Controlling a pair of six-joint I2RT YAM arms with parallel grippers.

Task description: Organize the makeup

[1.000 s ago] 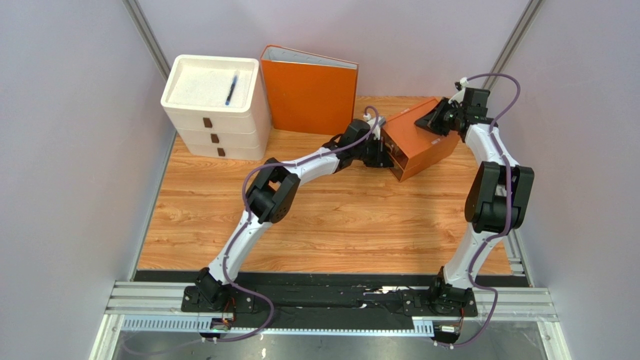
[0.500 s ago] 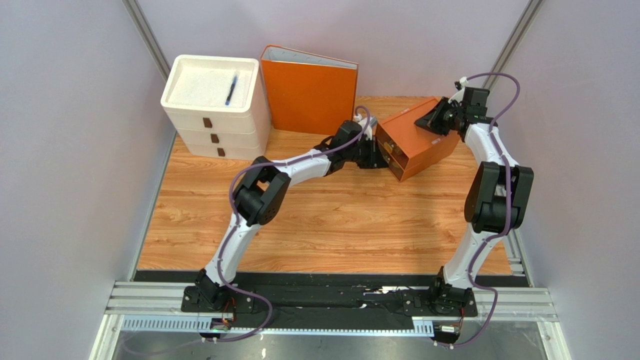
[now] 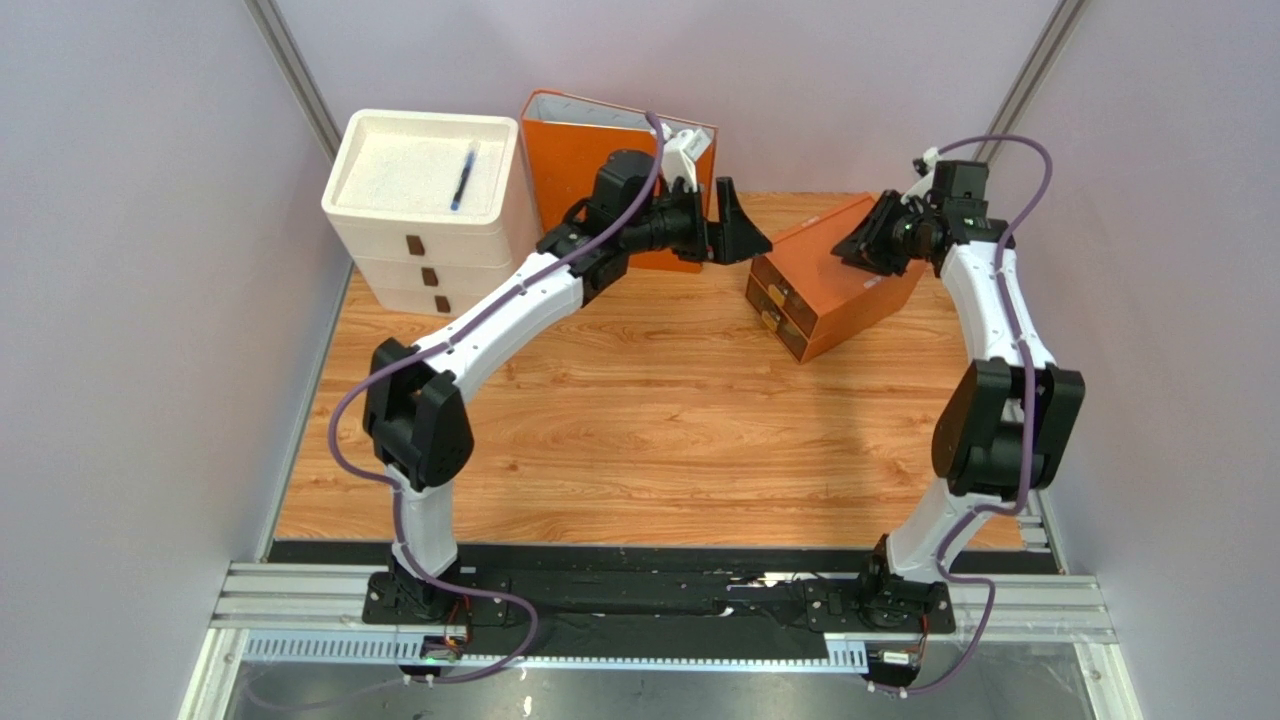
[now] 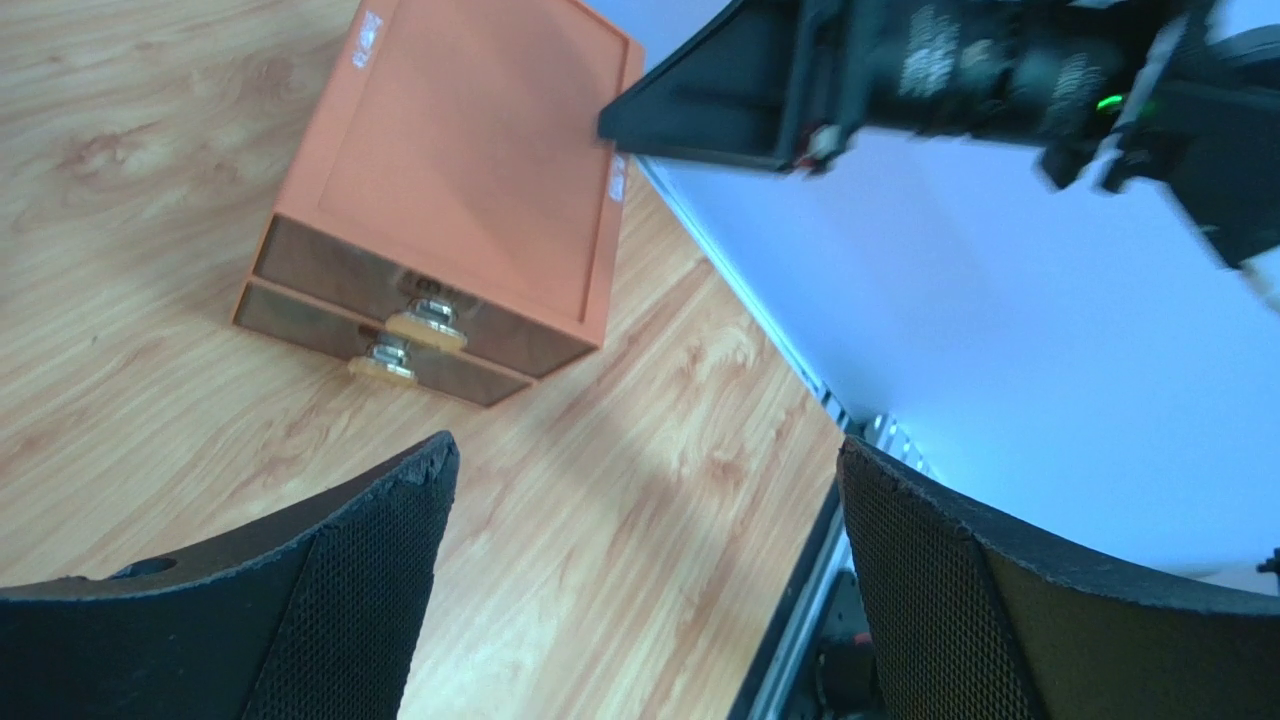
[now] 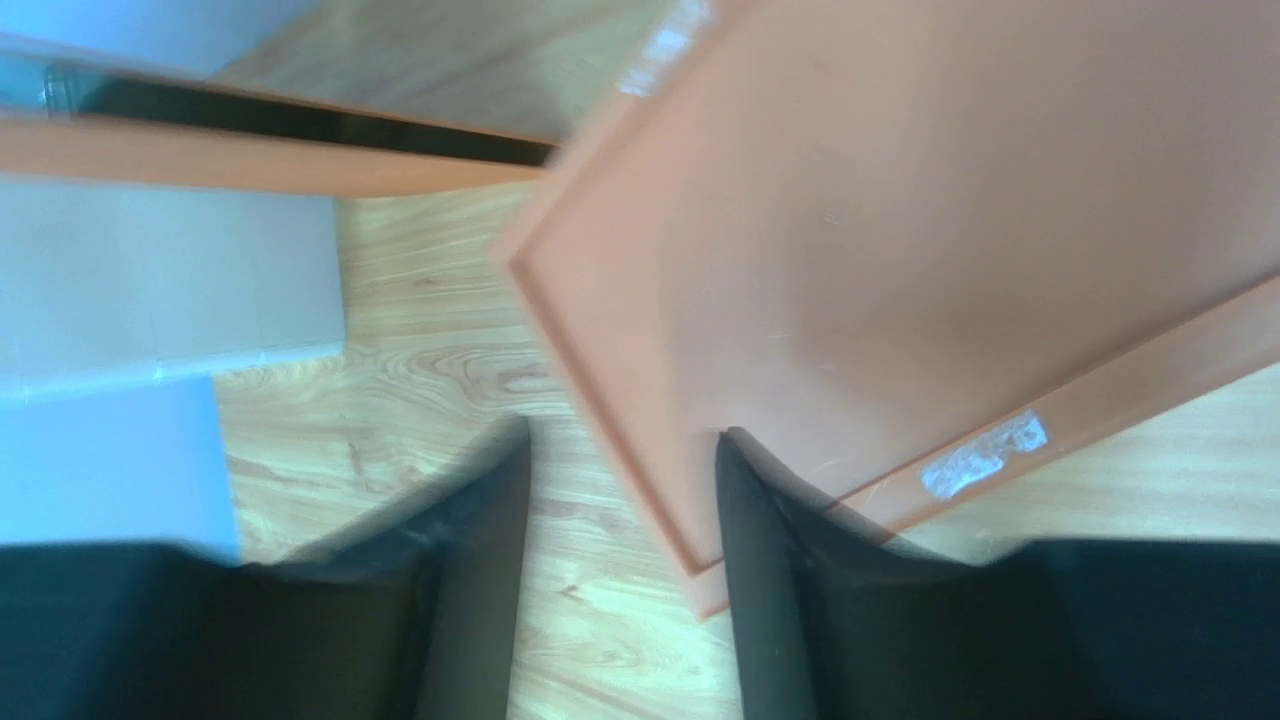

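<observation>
Makeup is out of sight in every view. The left gripper (image 3: 714, 192) hangs with its jaws spread wide above the desk's (image 3: 646, 420) far edge, just in front of the orange binder (image 3: 544, 165). The right gripper (image 5: 624, 443) is blurred, but its jaws look parted. They straddle the rear edge of the orange drawer box (image 3: 834, 285) near the far right corner, both drawers closed.
</observation>
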